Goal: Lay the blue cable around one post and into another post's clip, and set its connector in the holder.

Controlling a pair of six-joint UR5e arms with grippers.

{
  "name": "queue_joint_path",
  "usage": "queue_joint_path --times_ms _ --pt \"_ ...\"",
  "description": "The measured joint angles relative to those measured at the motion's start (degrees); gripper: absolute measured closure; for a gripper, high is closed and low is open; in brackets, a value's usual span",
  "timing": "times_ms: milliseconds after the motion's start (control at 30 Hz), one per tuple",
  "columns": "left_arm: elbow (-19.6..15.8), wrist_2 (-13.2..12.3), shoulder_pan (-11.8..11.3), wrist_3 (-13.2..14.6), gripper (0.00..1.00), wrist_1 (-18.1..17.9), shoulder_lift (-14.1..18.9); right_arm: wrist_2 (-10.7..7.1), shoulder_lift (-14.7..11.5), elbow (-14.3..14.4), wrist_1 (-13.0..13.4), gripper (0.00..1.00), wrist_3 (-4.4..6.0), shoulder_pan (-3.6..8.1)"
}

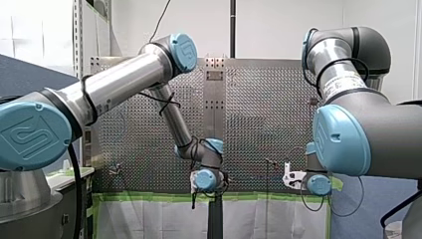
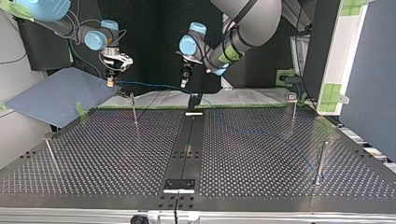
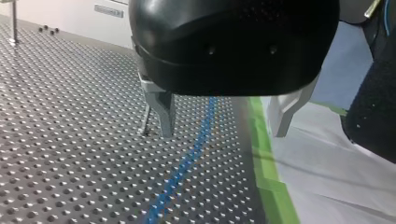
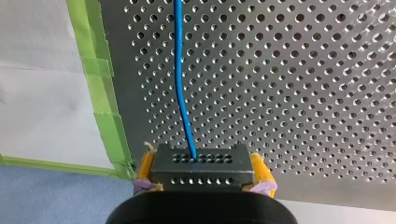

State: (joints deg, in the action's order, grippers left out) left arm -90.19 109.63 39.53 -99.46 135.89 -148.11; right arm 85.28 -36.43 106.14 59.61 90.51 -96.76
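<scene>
Right claw [image 4: 201, 161] clamps connector [image 4: 201, 173] over perforated table [image 4: 303, 93].

Pretty clearly a robotics lab, not a home or a shop. The giveaway is the big perforated silver metal table [image 2: 116, 154], drilled with rows of holes all over, with a black metal strip [image 2: 189, 140] down its middle. A pair of silver robot arms with light-blue joint caps [image 1: 124, 82] reaches in over it from its sides. Thin metal posts [image 2: 320, 161] stand on it, bright green tape [image 4: 100, 93] lines its edge, and a plain white wall [image 1: 278, 30] sits behind it.
</scene>
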Motion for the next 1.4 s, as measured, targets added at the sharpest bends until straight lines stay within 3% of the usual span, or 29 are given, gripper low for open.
queue_joint_path --times_ms 400,633,867,1133,1400 --pt "-0.14 0.10 -0.41 0.15 0.01 -6.06 -6.08 -0.13 0.00 0.00 0.00 1.00 -0.05 -0.13" --pt "-2.15 0.11 -0.43 0.22 0.01 -8.97 -8.97 -0.11 -0.02 0.00 0.04 1.00 -0.06 -0.15" --pt "-4.46 1.63 -0.14 2.43 0.01 -12.46 -12.18 -0.17 0.02 0.00 0.08 1.00 -0.02 -0.29" --pt "-4.69 2.02 0.58 3.84 0.01 -15.54 -10.48 -0.20 0.03 0.00 0.08 1.00 0.03 -0.32" --pt "-4.71 3.30 1.12 5.65 0.01 -14.15 -6.85 -0.19 0.07 0.00 0.16 1.00 0.03 -0.37"
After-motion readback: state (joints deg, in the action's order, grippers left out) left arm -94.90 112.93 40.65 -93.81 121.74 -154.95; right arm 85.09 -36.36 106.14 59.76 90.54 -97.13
